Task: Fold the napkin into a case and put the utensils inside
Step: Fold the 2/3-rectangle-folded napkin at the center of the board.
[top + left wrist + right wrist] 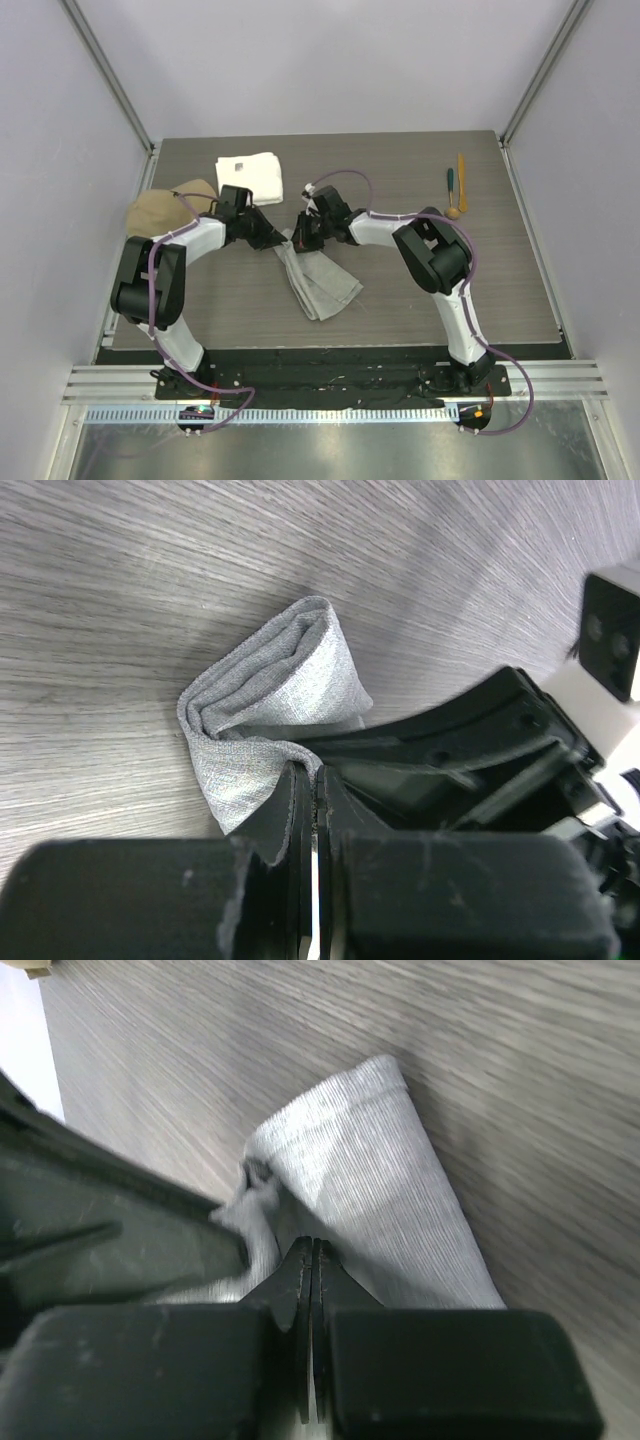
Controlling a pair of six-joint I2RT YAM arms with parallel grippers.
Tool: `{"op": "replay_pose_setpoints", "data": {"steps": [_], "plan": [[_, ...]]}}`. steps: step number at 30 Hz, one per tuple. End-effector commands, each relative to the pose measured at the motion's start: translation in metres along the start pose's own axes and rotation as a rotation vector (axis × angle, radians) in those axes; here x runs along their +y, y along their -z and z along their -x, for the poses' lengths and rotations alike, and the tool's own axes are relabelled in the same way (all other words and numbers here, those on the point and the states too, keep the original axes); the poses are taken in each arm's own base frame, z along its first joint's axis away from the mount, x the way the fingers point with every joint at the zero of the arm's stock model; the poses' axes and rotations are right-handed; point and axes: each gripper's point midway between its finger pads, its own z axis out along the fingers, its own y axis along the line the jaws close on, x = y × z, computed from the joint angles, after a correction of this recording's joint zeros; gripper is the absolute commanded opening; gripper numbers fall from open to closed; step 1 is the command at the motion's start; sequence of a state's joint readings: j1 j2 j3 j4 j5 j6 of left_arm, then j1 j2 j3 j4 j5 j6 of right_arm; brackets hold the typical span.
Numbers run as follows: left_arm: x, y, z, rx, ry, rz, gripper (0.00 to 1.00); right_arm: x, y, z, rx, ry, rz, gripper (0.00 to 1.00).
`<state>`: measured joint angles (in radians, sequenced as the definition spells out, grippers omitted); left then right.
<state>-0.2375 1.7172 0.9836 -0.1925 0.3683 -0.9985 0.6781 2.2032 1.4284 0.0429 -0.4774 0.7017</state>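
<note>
The napkin (270,710) was thin, finely woven light-grey cloth, matt and soft; the table (400,290) bore a matt grey wood-grain finish; the towel (250,177) was thicker white cloth; the left gripper (315,780) was matt black plastic, rough-edged; the rail (110,383) was pale ribbed metal.

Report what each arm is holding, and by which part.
The left arm's jaws are shut on the thin light-grey cloth napkin, pinching its bunched far end; the right arm's are shut on nothing.
</note>
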Motion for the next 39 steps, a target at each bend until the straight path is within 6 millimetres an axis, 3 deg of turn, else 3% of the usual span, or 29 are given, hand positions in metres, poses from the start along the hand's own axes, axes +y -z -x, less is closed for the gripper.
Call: {"op": "replay_pose_setpoints", "data": {"steps": [1,5,11,15,16,18,19,25,27,34,36,39], "plan": [[-0.013,0.005,0.014,-0.056,-0.028,-0.021,0.00,0.030,0.037,0.028,-0.040,0.085,0.028,0.01],[-0.013,0.005,0.014,-0.056,-0.031,-0.015,0.00,0.023,0.044,0.029,-0.037,0.107,-0.007,0.01],[-0.018,0.005,0.017,-0.062,-0.029,-0.026,0.00,0.010,0.035,0.012,0.004,0.107,-0.010,0.01],[-0.025,0.005,0.020,-0.062,-0.028,-0.039,0.00,-0.002,0.024,-0.006,0.024,0.089,-0.046,0.01],[-0.025,0.003,0.021,-0.062,-0.027,-0.037,0.00,-0.008,0.020,-0.020,0.039,0.072,-0.062,0.01],[-0.029,0.000,0.024,-0.065,-0.029,-0.040,0.00,-0.006,0.016,-0.022,0.003,0.033,-0.053,0.01],[-0.028,-0.004,0.022,-0.056,-0.029,-0.032,0.00,-0.011,0.014,-0.037,0.017,0.010,-0.067,0.01],[-0.026,-0.021,0.024,-0.050,-0.027,-0.009,0.00,0.007,0.004,-0.045,-0.037,-0.089,0.029,0.01],[-0.025,-0.025,0.023,-0.044,-0.027,-0.004,0.00,0.011,0.006,-0.040,-0.030,-0.080,0.037,0.01],[-0.020,-0.023,0.022,-0.053,-0.038,0.008,0.00,0.005,0.046,-0.019,-0.042,-0.029,-0.017,0.01],[-0.016,-0.024,0.020,-0.043,-0.036,0.014,0.00,0.011,0.056,-0.013,-0.051,0.035,-0.032,0.01],[-0.015,-0.025,0.019,-0.040,-0.036,0.015,0.00,0.002,0.068,-0.012,-0.044,0.072,-0.100,0.01]]}}
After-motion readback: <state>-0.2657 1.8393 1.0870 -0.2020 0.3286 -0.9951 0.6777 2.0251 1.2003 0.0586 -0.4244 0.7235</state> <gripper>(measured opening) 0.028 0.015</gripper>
